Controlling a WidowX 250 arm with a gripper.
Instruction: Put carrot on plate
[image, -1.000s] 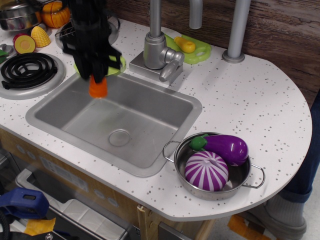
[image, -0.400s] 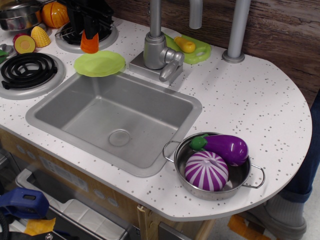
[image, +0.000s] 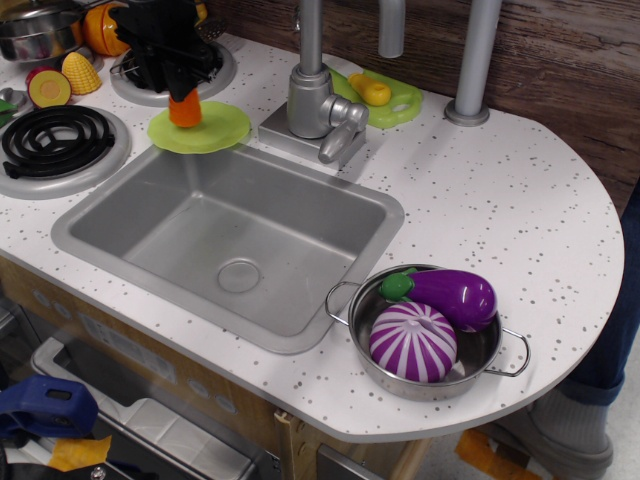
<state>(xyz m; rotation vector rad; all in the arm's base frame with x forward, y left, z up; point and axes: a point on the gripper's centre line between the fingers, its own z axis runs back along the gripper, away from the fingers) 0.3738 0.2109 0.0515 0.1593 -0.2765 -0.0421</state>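
The black pincer is closed on the carrot, whose lower end rests on the green plate near the sink's back-left corner. The sink lies just in front, the faucet just right, burners left. A pot with an eggplant sits near the front edge.

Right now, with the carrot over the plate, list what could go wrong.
1. The carrot stands on end in the fingers; once let go it may tip and roll off the plate.
2. The plate sits at the sink edge, so a rolling carrot could drop into the basin.
3. A downward push might tilt or slide the light plate.
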